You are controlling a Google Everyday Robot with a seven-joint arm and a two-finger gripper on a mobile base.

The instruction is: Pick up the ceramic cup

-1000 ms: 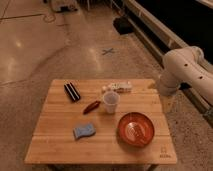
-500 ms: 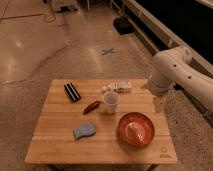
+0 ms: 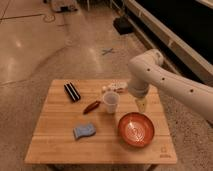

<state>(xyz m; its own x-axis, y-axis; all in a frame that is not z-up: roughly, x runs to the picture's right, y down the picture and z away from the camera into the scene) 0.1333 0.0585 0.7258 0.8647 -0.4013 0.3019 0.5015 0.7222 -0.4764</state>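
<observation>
The ceramic cup is small, white and handleless, and stands upright near the middle of the wooden table. My gripper hangs at the end of the white arm, to the right of the cup and just above the far rim of the red bowl. It is apart from the cup by about a cup's width and holds nothing that I can see.
A red chili pepper lies left of the cup. A black striped packet lies at the back left, a blue sponge at the front left, and small white objects behind the cup. The floor is polished concrete.
The arm has swung left over the table, bringing the gripper from beyond the right edge to just right of the cup. The objects have not moved.
</observation>
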